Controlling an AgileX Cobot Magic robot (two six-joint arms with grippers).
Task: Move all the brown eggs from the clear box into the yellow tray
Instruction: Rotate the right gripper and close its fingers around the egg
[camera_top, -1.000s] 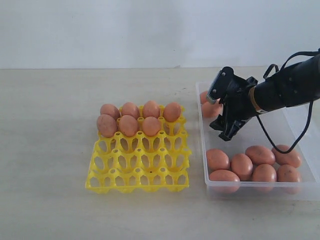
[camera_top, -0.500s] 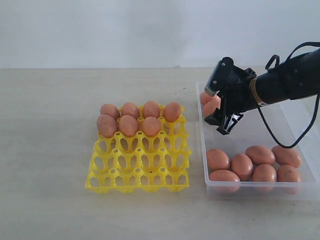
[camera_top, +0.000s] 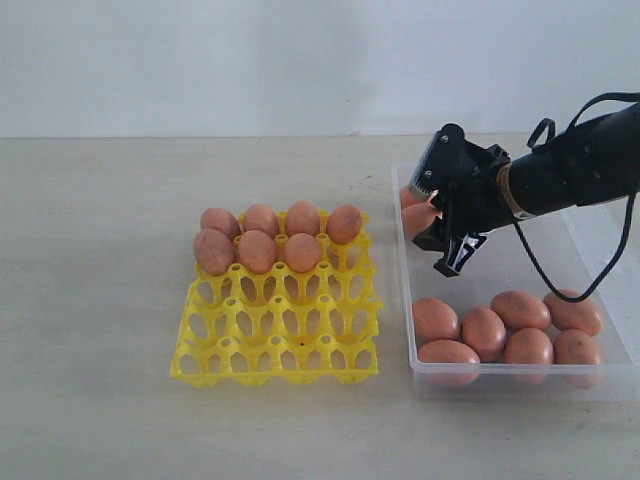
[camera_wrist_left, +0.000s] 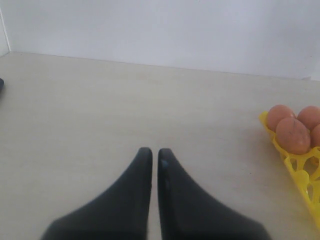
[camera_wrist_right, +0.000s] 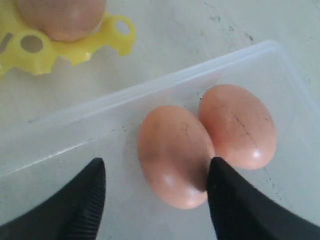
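while right gripper (camera_wrist_right: 156, 170) gapes astride one of two far eggs (camera_wrist_right: 240, 125), left gripper (camera_wrist_left: 151, 154) pinched, tray (camera_top: 275, 350) holds seven, box (camera_top: 530, 265) seemingly nine.

The tray (camera_top: 277, 340) lies left of the box (camera_top: 404, 270). Seven eggs (camera_top: 257, 250) sit in its two back rows. In the box, seven more lie at the front and two touch in the back left corner.

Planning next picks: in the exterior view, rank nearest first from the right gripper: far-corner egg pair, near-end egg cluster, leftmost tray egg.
1. Far-corner egg pair, at the right gripper.
2. Near-end egg cluster, clear box's front end.
3. Leftmost tray egg, far left.
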